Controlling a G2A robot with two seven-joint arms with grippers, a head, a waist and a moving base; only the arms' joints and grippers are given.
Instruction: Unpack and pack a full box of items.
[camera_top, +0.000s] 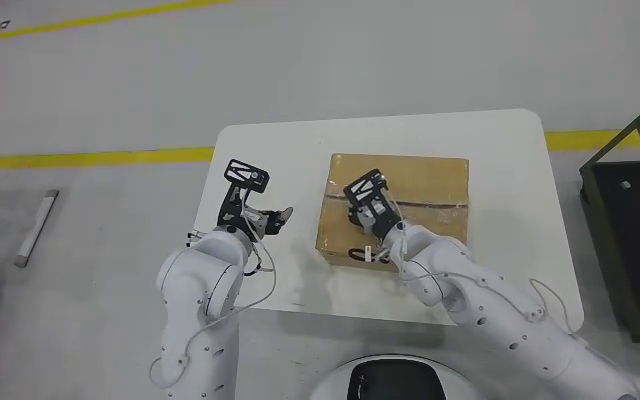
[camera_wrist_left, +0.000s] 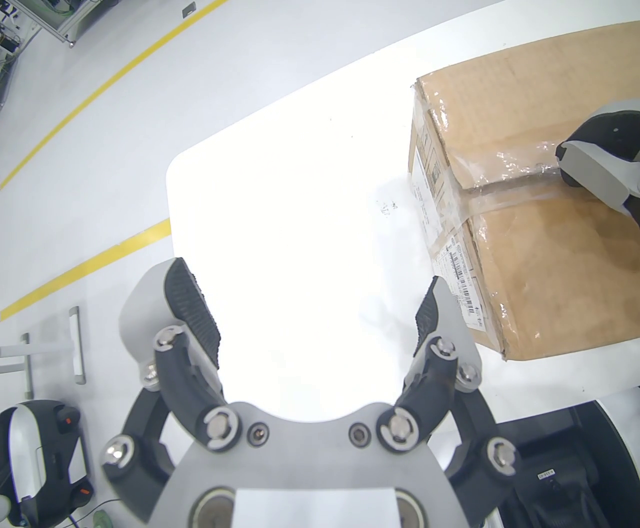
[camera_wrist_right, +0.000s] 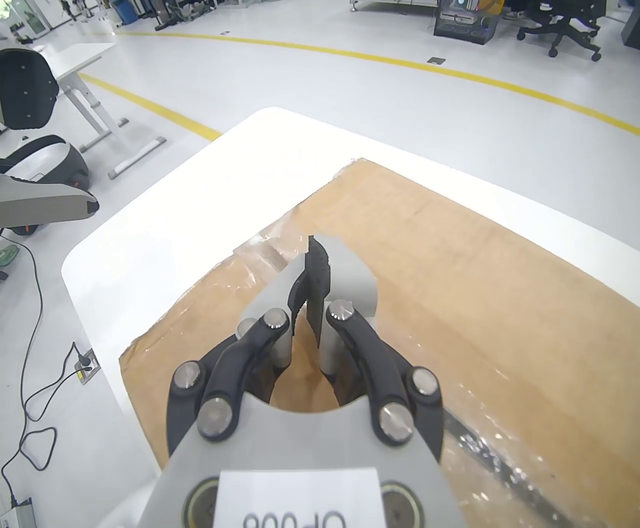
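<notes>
From above, the taped cardboard box sits on the right half of the white table. The left gripper hangs over bare tabletop just left of the box, and the right gripper is above the box's left part.

The left wrist view shows the left gripper spread wide with nothing between its pads, the box to its right, and the right gripper at the tape seam.

In the right wrist view, the right gripper has its fingers pressed together, empty, over the box. Whether it touches the box is unclear.
</notes>
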